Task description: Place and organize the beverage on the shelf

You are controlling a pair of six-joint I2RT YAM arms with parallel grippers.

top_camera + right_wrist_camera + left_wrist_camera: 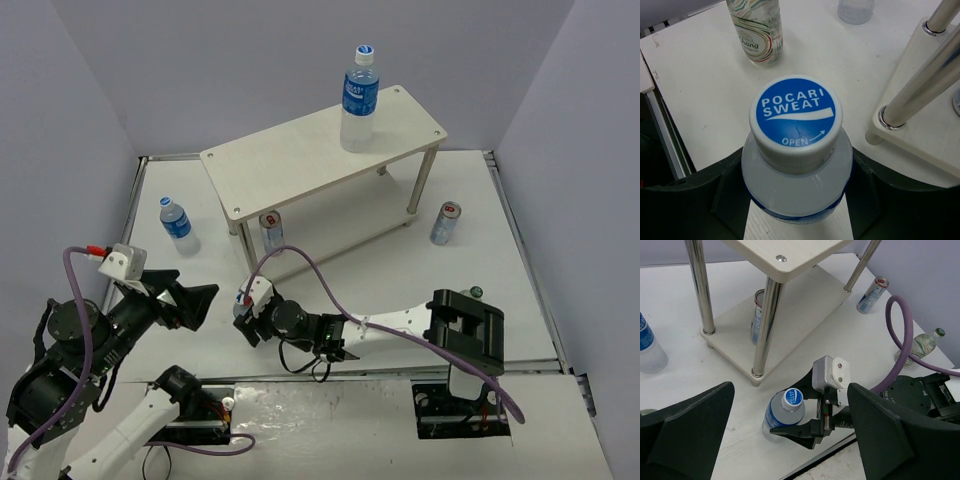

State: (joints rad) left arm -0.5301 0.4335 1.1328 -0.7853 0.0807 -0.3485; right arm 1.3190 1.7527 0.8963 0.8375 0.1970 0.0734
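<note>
A clear blue-label bottle with a white and blue cap stands upright on the table, in front of the shelf's near leg. My right gripper is shut on the bottle; its black fingers press both sides below the shoulder. Above and to the left hangs my left gripper, open and empty. The pale wooden shelf carries a tall bottle on its top board. On its lower board stands a silver can.
A small blue-label bottle stands left of the shelf. Right of it is another silver can. A small green-capped clear bottle stands by the right arm's purple cable. Grey walls close in three sides.
</note>
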